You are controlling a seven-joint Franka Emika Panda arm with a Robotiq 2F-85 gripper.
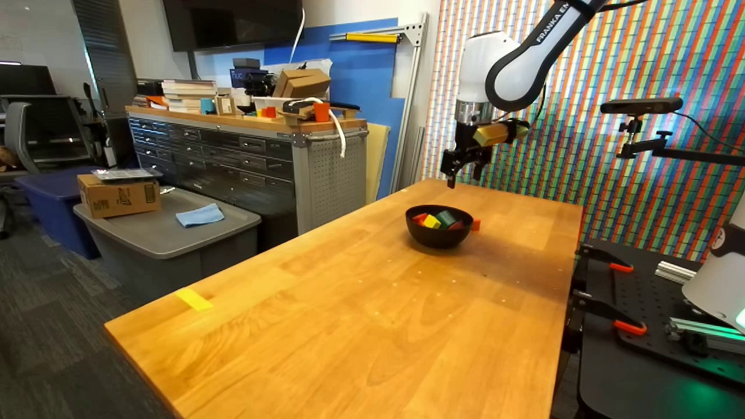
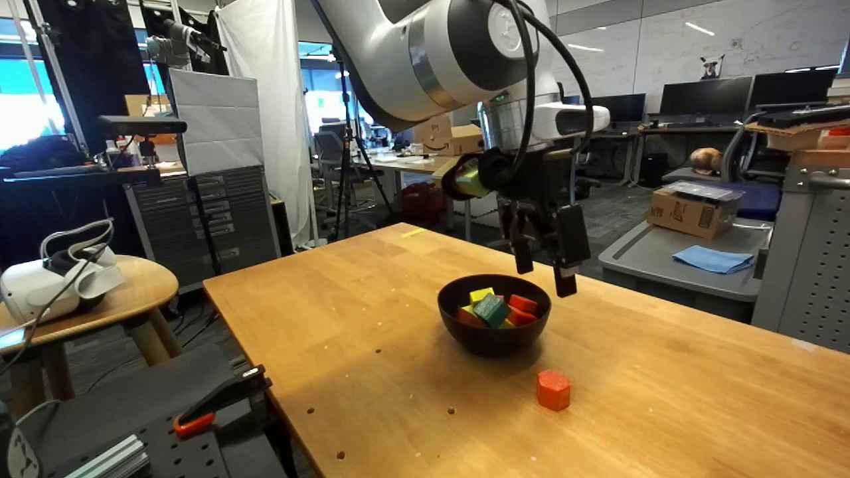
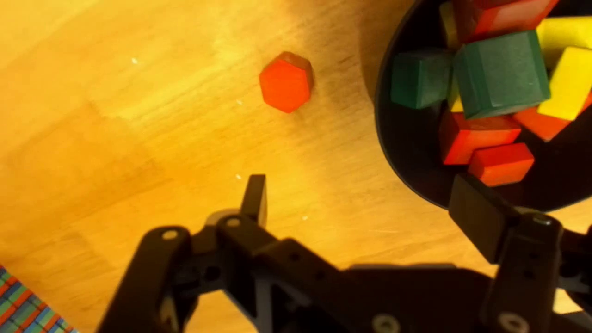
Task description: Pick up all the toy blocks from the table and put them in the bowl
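A red hexagonal toy block [image 2: 553, 390] stands alone on the wooden table [image 2: 664, 385], close beside the black bowl [image 2: 488, 340]. In the wrist view this red block [image 3: 285, 86] sits left of the bowl's wall [image 3: 392, 143]; in an exterior view the bowl [image 1: 439, 237] partly hides it. Several red, yellow and green blocks lie piled inside the bowl, among them a large green block [image 3: 502, 74] on top. My gripper [image 3: 366, 206] is open above the table, its fingers wide apart and nothing between them. One fingertip overlaps the bowl's edge in the wrist view.
A flat yellow strip [image 1: 194, 299] is stuck near the table's far end. Black clamps with orange tips [image 1: 630, 327] grip the table edge by the robot's base. A camera on an arm [image 1: 641, 105] stands beside the table. The drawer cabinet [image 1: 332, 180] stands along one side.
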